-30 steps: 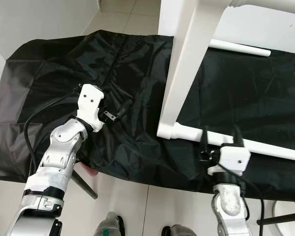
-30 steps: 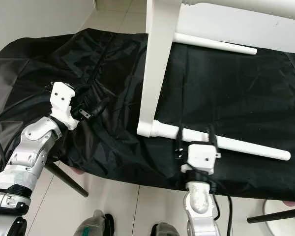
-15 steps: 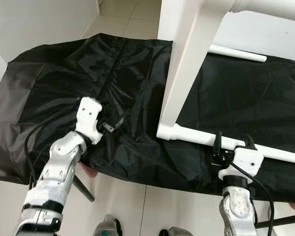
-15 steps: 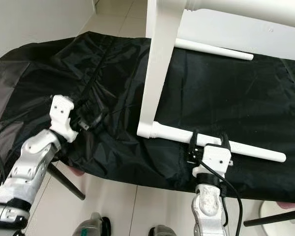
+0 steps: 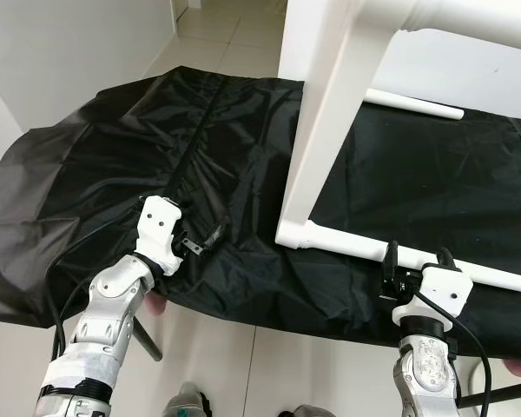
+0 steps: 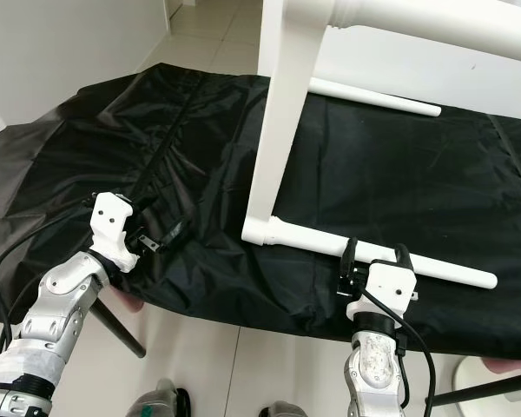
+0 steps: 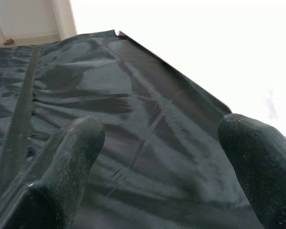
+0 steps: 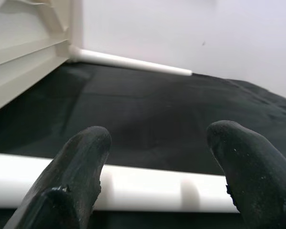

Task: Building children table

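a crumpled black cloth (image 5: 156, 148) lies spread over a work table on pale floor tiles (image 5: 217, 17).

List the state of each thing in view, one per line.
Left end effector: open, over the black cloth.
Right end effector: open, at the near white leg.
Near white leg: lying on the cloth, attached to the table top.
Far white leg: attached likewise.
Table top: standing on edge.

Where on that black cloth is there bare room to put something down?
The black cloth is bare on the robot's left, from its far edge to the left gripper. Another bare stretch lies between the near white leg and the far white leg. It is crowded by the white table frame and the right gripper, open at the near leg.
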{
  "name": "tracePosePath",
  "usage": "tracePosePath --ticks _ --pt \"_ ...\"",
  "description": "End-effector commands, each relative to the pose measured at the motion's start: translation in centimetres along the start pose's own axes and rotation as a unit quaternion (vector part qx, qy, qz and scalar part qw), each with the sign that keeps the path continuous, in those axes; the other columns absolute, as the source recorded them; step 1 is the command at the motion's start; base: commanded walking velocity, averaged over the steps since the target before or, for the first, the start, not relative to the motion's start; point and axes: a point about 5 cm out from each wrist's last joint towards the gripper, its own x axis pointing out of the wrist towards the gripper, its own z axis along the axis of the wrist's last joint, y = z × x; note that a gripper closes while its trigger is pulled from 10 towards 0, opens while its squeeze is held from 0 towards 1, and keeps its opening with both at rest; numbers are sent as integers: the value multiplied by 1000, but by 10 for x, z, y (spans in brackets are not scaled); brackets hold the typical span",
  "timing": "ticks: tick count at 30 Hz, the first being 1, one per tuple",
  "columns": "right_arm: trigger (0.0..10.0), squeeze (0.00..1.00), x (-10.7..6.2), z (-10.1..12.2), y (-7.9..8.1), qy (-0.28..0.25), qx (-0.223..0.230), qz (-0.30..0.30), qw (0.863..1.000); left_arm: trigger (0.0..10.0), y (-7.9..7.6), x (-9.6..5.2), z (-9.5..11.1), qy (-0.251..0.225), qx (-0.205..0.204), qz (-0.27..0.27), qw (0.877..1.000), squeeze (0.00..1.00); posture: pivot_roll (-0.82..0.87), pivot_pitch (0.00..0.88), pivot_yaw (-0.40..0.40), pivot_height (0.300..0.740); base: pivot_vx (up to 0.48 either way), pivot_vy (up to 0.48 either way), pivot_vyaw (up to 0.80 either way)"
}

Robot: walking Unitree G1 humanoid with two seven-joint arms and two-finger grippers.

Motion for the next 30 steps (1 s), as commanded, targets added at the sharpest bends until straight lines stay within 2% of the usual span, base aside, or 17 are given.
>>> tracePosePath --ticks 1,20,22,25,30 --pt "10000 0 0 1 -3 1 -8 -3 1000 10000 -1 0 0 -2 1 16 1000 0 61 66 -52 740 0 -259 0" --pt "10000 0 -3 1 -5 10 -18 -4 1000 10000 -2 -2 1 -5 -3 21 1000 0 49 91 -50 740 0 -343 0" --pt "10000 0 -5 2 -5 9 -20 3 1000 10000 2 -6 5 -8 5 29 1000 0 48 96 -45 740 0 -328 0" --pt "10000 0 -7 3 -7 9 -22 11 1000 10000 7 -13 10 -18 -14 49 999 0 49 100 -47 740 0 0 0" --pt "10000 0 -10 0 -11 16 -30 18 999 10000 11 -26 19 -24 13 81 996 0 69 104 -46 740 0 0 0"
